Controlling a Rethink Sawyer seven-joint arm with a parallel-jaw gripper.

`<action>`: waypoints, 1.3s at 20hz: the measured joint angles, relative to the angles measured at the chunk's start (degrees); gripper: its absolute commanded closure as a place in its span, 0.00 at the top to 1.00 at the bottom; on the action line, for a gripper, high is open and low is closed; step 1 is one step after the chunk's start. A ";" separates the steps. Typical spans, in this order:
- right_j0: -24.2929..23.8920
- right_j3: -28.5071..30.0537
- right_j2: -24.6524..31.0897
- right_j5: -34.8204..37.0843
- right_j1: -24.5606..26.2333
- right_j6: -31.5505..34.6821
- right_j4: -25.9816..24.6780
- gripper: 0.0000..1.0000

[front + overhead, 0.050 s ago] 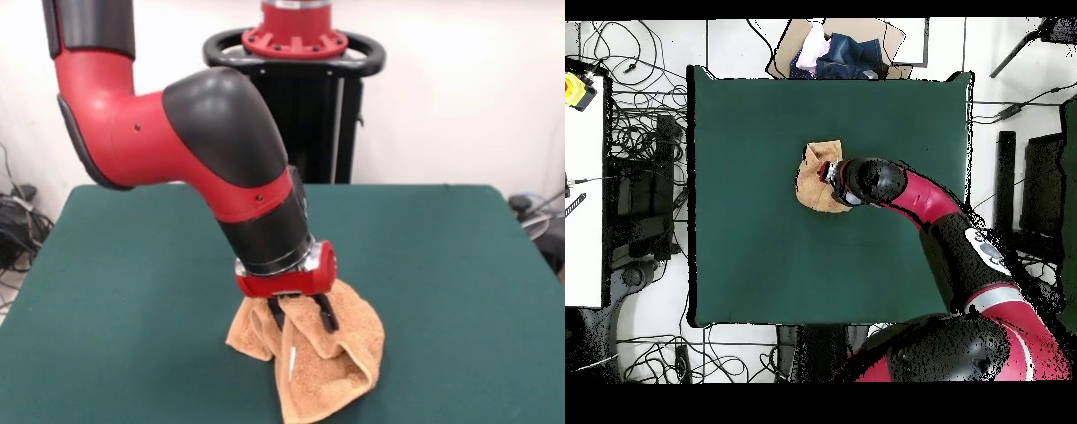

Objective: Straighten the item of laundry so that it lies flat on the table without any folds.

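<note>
The item of laundry point(340, 358), an orange-tan terry towel, is bunched into folds near the front edge of the green table point(132, 291). One pleat is pulled up and the rest sags to the cloth top. My gripper point(303, 320) points down from the red and black arm, and its black fingers point(327, 313) are shut on that raised pleat. A white label shows on a fold below the fingers. In the overhead view the towel point(811, 186) is a small crumpled patch just left of the gripper point(830, 172), on the upper middle of the table point(765, 250).
Green tabletop extends widely on all sides of the towel. Beyond the table's top edge in the overhead view sits a cardboard box of clothes point(840, 50). Cables point(640, 130) lie on the floor at the left, beside a white bench point(583, 200).
</note>
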 measured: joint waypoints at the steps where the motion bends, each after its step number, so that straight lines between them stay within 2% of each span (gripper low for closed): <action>1: -0.06 0.00 0.19 -0.01 0.27 0.00 0.00 1.00; 2: -0.23 0.00 0.71 -0.21 0.84 0.00 0.00 0.00; 19: -0.27 0.14 0.87 -0.64 0.62 0.00 -0.01 0.00; 26: 1.88 0.47 -0.87 -0.63 -4.55 0.00 -0.02 0.00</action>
